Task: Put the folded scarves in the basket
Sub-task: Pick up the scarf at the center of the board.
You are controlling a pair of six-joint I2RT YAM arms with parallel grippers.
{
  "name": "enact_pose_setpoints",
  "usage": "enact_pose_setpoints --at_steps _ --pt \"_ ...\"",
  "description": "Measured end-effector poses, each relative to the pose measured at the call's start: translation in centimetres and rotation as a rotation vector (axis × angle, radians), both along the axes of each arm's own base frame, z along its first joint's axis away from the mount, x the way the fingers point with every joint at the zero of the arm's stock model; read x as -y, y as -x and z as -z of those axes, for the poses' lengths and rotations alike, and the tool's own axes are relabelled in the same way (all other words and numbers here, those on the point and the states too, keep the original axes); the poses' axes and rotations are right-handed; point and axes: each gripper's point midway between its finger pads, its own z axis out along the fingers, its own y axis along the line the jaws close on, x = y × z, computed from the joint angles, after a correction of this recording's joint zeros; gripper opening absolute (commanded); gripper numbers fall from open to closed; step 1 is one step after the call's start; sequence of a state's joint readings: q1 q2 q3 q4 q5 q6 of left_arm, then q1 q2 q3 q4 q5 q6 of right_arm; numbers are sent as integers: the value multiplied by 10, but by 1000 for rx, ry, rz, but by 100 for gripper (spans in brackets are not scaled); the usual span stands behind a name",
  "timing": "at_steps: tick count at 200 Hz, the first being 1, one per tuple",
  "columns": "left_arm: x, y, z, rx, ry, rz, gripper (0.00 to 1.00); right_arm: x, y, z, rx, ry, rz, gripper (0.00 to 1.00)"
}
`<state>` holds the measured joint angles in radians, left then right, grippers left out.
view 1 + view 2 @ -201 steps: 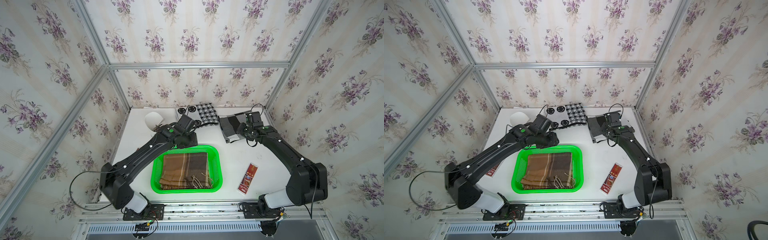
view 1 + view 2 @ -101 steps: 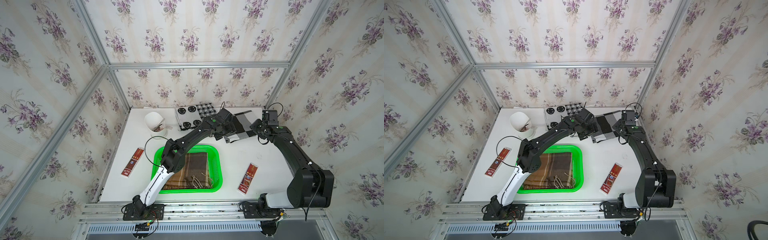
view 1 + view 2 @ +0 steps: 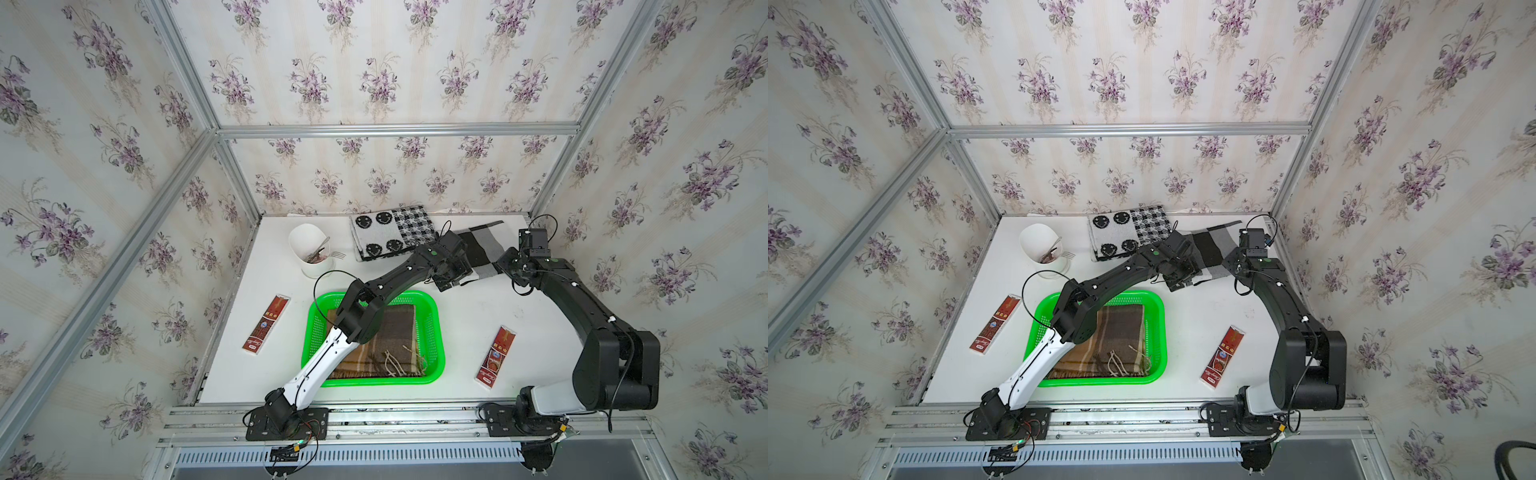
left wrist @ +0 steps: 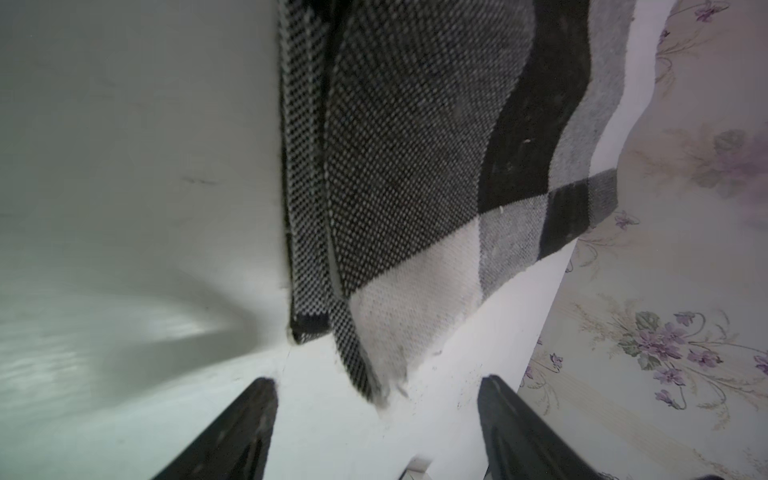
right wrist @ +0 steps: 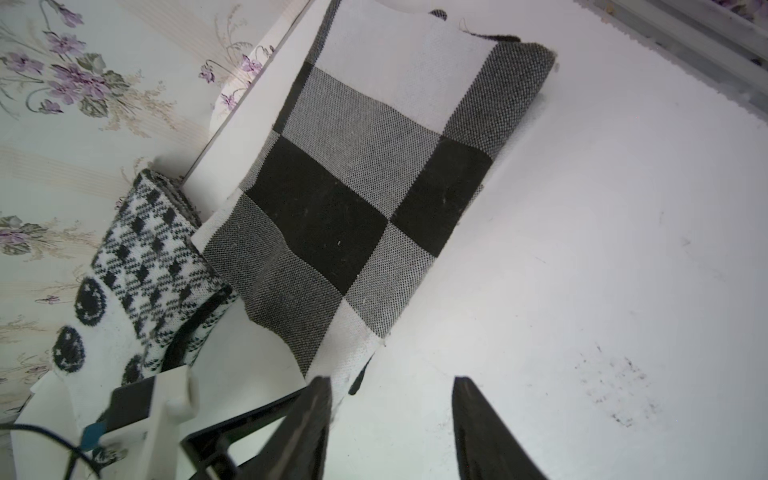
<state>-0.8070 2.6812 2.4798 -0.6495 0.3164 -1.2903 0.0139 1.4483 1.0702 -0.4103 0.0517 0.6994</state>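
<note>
The green basket (image 3: 437, 332) (image 3: 1159, 328) stands at the table's front centre with a folded brown plaid scarf (image 3: 392, 340) (image 3: 1121, 332) lying in it, partly hidden by my left arm. A black, grey and white checked scarf (image 3: 484, 249) (image 3: 1214, 247) (image 4: 415, 166) (image 5: 361, 174) lies flat at the back right. My left gripper (image 3: 451, 278) (image 3: 1179, 278) (image 4: 378, 382) is open at its near corner, the corner tip just ahead of the jaws. My right gripper (image 3: 500, 266) (image 3: 1229, 262) (image 5: 391, 380) is open at the scarf's right edge, its fingers well above the table.
A folded smiley and houndstooth cloth (image 3: 390, 232) (image 5: 137, 270) lies against the back wall. A white cup (image 3: 309, 249) with cutlery stands at the back left. Red packets lie left (image 3: 266, 324) and right (image 3: 495, 357) of the basket. Walls close off three sides.
My left arm swung from the basket's back edge over to the checked scarf and its jaws opened wider. My right gripper drew back to the right, off the scarf.
</note>
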Motion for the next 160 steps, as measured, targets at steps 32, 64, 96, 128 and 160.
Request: enact_pose_setpoints --at_steps 32,64,96,128,160 --pt "9 -4 8 -14 45 -10 61 0 4 -10 33 -4 6 52" --pt "11 -10 17 -9 48 -26 24 0 11 -11 39 -6 6 52" --pt "1 -8 21 -7 17 -30 3 2 14 -11 42 3 12 51" --pt "-14 2 -7 40 -23 -5 0 7 9 -14 46 26 33 53" --pt "-35 17 -47 102 -49 26 0 14 -10 -21 59 51 62 64"
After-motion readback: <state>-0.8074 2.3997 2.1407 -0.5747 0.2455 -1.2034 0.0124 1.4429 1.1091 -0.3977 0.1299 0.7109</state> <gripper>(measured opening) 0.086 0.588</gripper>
